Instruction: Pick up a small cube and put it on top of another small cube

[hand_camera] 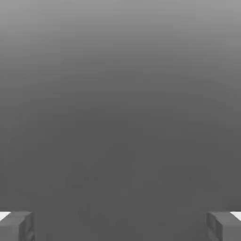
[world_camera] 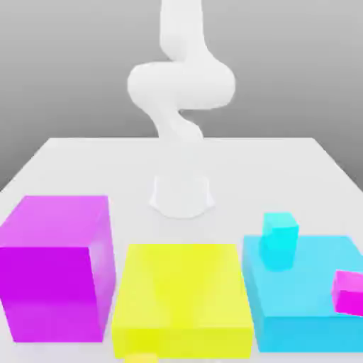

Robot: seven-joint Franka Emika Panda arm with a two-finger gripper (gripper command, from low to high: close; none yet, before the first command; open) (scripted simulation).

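My claw (hand_camera: 120, 227) was wide open and empty, the cyan cube (world_camera: 281, 239) and magenta cube (world_camera: 349, 293) sat unstacked at lower right of the exterior view, pick and placement both still to come!

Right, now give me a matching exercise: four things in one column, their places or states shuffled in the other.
Things
1. purple block
2. yellow slab
3. small cyan cube
4. gripper

Places and states
A. between the two other large blocks
B. open, nothing between its fingers
C. at the blue slab, towards its far side
D. nearest the exterior view's left

Right pairs: 1-D, 2-A, 3-C, 4-B
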